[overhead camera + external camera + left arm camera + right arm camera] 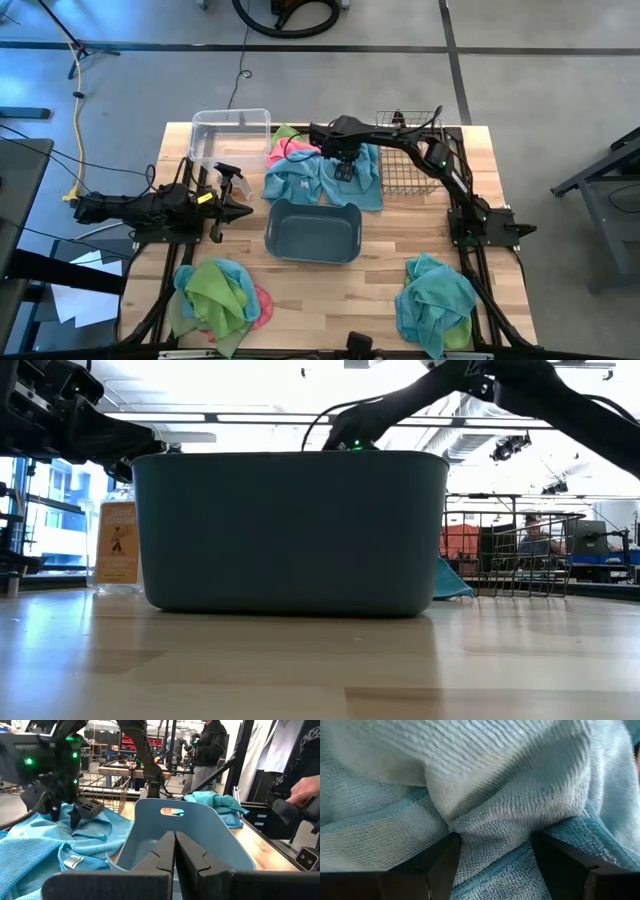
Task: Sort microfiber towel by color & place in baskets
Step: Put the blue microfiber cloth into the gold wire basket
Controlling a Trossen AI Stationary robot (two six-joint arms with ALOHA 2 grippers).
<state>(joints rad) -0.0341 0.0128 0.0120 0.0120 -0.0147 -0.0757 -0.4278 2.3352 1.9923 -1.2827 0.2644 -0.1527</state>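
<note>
One blue towel (352,178): soft, light, limp (bunches easily). Right gripper (344,168) jaws spread astride a fold; pinch there. Left gripper (238,209) jaws pressed together.

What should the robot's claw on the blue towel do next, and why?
Probably close. The right gripper stands open, a fold of the light blue microfiber towel bunched between its fingers, so pinching should catch it. The left gripper waits shut.
</note>
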